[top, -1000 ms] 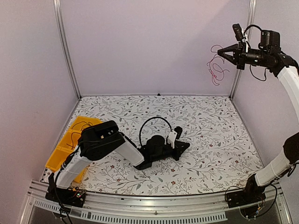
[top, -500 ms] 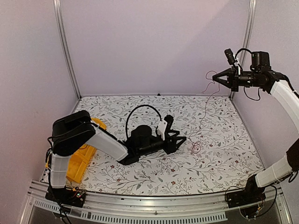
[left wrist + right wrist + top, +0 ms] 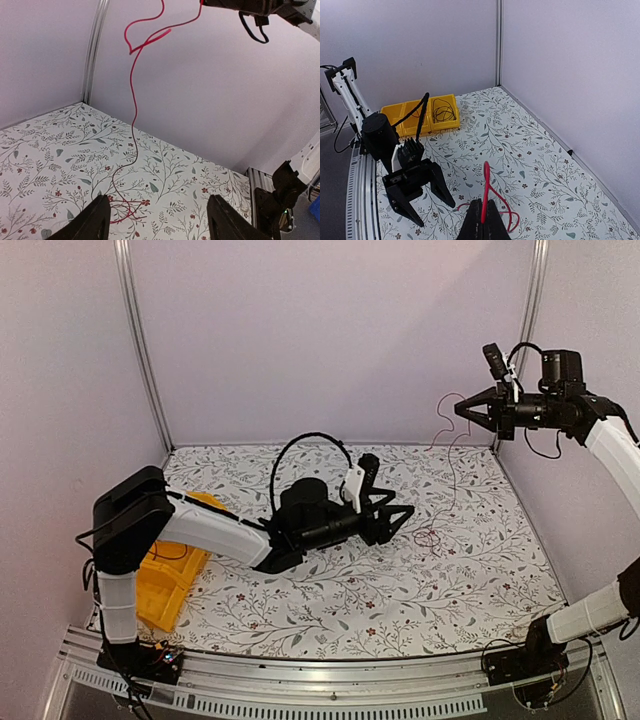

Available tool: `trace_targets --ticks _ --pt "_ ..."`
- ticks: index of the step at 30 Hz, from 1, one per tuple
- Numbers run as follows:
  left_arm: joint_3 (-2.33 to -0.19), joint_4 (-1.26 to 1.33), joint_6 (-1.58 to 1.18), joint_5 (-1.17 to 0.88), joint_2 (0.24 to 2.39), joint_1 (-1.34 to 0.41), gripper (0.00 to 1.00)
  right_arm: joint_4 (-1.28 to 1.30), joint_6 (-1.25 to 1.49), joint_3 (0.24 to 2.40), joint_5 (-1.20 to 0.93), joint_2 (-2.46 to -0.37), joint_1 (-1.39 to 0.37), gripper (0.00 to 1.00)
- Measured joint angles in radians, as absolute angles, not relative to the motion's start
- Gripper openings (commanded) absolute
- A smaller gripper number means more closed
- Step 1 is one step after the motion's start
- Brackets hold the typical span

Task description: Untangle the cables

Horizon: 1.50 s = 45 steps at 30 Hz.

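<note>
A thin red cable [image 3: 452, 472] hangs from my right gripper [image 3: 461, 408], which is shut on its upper end high at the back right. Its lower end lies in a small tangled heap [image 3: 428, 537] on the flowered table. In the right wrist view the red cable [image 3: 486, 184] rises out of the shut right gripper [image 3: 482, 216]. My left gripper [image 3: 395, 508] is open well above the table, just left of the heap and apart from it. In the left wrist view the cable [image 3: 133, 100] drops to the table beside the left finger of my left gripper [image 3: 160, 222]. Thin black cables [image 3: 442, 109] lie coiled in a yellow bin.
The yellow bin [image 3: 170, 585] sits at the table's left edge, with its rim [image 3: 431, 130] also in the right wrist view. Lilac walls and metal posts [image 3: 140, 340] enclose the table on three sides. A metal rail [image 3: 320, 680] runs along the near edge.
My left gripper opened and moved up. My right arm came down from high up, and the red cable's lower end came to rest on the table.
</note>
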State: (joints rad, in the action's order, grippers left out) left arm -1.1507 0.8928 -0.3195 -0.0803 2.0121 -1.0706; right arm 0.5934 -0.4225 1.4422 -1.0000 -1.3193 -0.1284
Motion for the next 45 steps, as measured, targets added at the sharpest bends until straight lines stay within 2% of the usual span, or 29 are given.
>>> trace_targets --ticks 9,23,34,45 --pt "-1.229 0.868 -0.326 -0.171 2.127 -1.072 0.66 0.617 -0.42 1.578 -1.005 -1.309 -0.129 0.0" --pt "-1.371 0.712 -0.271 -0.187 2.278 -1.078 0.62 0.625 -0.402 1.592 -1.026 -1.304 -0.129 0.0" --pt "-1.517 0.563 -0.01 -0.039 2.37 -1.129 0.61 0.628 -0.398 1.592 -1.029 -1.303 -0.129 0.0" --pt "-1.564 0.531 0.081 0.13 2.402 -1.139 0.56 0.629 -0.395 1.592 -1.032 -1.293 -0.129 0.0"
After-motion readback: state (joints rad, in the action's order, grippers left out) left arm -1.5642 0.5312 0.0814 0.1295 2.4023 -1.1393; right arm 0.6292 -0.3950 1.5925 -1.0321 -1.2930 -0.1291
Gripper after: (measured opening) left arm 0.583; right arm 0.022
